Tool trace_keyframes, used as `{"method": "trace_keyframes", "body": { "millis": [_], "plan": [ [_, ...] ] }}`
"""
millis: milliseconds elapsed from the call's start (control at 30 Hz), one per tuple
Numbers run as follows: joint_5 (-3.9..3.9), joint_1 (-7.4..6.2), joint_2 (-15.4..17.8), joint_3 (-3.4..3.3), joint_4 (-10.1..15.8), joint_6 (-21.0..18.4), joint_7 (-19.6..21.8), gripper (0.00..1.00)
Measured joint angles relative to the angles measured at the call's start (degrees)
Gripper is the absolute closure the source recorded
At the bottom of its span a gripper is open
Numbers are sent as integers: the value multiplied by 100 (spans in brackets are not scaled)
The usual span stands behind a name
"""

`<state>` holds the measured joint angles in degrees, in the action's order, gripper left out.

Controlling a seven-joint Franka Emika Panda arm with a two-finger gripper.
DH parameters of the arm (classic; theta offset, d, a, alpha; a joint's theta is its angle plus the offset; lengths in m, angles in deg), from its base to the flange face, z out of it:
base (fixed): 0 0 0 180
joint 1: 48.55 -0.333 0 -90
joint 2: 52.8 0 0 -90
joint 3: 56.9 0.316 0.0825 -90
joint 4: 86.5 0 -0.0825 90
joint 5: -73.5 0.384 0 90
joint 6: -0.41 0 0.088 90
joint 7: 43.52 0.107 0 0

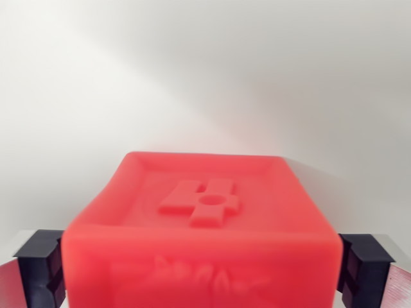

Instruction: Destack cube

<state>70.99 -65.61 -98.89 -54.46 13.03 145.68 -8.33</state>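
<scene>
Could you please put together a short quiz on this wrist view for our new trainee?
1. True or false: the red cube sits between the two dark fingers of the gripper.
2. What is raised on the cube's top face? A) a number-like figure with a round hole in it B) a star C) nothing, it is smooth
3. Fill in: the surface behind the cube is plain ____.

Key
1. True; one finger shows at each side of the cube, tight against it.
2. A; the raised figure lies near the middle of the recessed top.
3. White; the white background shows no other object.
</scene>
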Motion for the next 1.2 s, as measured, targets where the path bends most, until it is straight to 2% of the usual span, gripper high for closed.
{"method": "trace_keyframes", "body": {
  "millis": [233, 600, 1200],
  "plan": [
    [0, 0, 26, 0, 6, -14, 0, 0],
    [0, 0, 289, 0, 98, -167, 0, 0],
    [9, 12, 986, 24, 249, -704, -1, 0]
  ]
}}
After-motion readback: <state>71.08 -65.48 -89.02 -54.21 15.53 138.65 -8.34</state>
